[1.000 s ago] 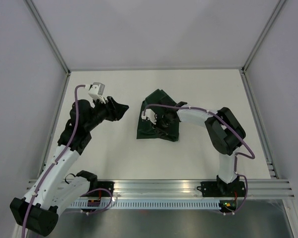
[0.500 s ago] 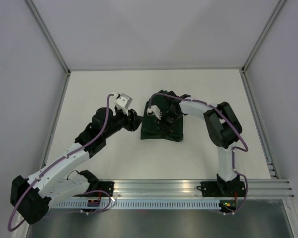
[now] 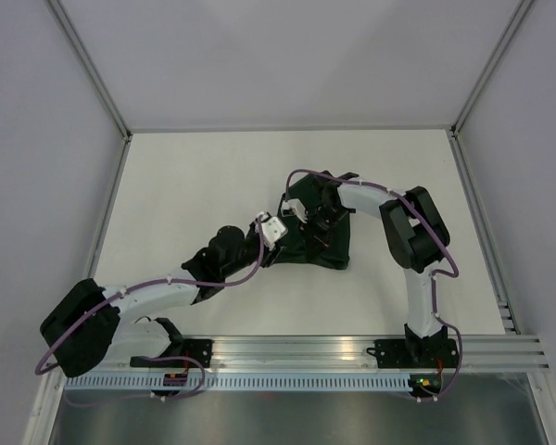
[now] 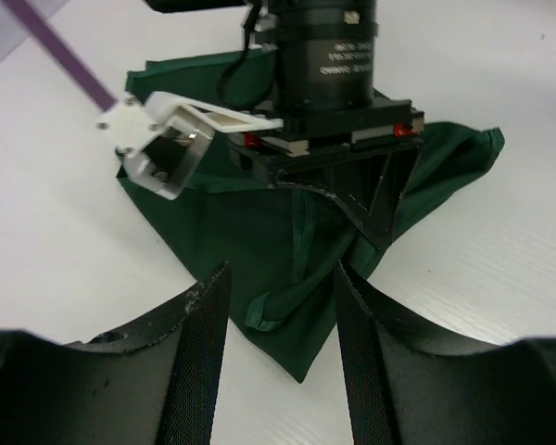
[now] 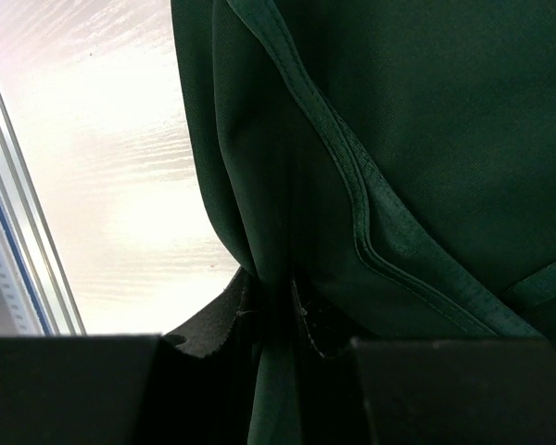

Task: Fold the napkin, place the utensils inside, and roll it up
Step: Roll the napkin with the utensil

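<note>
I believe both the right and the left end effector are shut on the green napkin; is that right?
Only the right end effector is shut on the napkin. The left end effector is open, its fingers spread apart above the napkin's corner, as the left wrist view shows.

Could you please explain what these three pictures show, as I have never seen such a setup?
This is a robot with two arms, the left arm and the right arm, bolted at the near edge of a white table. The overhead picture comes from a fixed camera above and behind them. The other two come from a camera on each wrist. On the table lies a rumpled dark green napkin. The right arm's fingers are shut on a fold of it, pinching the cloth. The left arm's fingers are open, with the napkin's near corner showing between them, not gripped. No utensils are visible.
</note>
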Controlling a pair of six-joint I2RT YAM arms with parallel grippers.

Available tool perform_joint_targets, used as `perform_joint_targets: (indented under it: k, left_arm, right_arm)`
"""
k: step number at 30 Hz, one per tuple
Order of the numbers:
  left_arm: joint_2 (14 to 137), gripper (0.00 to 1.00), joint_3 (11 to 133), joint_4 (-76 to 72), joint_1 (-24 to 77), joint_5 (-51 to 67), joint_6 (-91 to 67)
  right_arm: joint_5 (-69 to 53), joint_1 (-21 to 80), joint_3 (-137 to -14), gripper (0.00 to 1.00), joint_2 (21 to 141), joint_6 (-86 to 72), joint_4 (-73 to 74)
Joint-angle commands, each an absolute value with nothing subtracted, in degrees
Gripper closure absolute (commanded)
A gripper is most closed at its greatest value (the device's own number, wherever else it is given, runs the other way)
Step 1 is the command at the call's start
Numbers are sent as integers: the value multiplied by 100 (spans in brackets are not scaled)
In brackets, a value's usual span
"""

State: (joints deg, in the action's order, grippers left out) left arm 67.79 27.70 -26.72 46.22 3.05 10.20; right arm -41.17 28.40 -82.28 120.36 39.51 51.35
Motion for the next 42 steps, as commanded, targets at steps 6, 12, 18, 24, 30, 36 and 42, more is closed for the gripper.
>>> perform_joint_targets:
  k: [6,12,18,24,30,36,42]
  left_arm:
    - [8076,45,3488,-2901,5228,264,2512]
    - [8674,43,3972,-2278,5537,395,2900]
    - [9070,41,4245,-1846,5625,457,3295]
    - [9299,39,4421,-1477,5625,589,3533]
    - [9457,36,4517,-1371,5625,633,3656]
    - [9694,34,4614,-1450,5634,712,3788]
    - [9756,33,4360,-2231,5625,484,3876]
  right_arm:
    - [-3225,2681,-8182,84,12682,4403,5546]
    - [-3208,2602,-8200,85,12726,4430,5555]
    - [-3234,2540,-8244,85,12753,4465,5590]
    - [-3243,2496,-8288,85,12788,4500,5651]
    - [-3252,2452,-8341,85,12832,4518,5669]
    - [-3261,2452,-8367,85,12867,4526,5687]
    - [-3243,2435,-8367,85,12902,4553,5713]
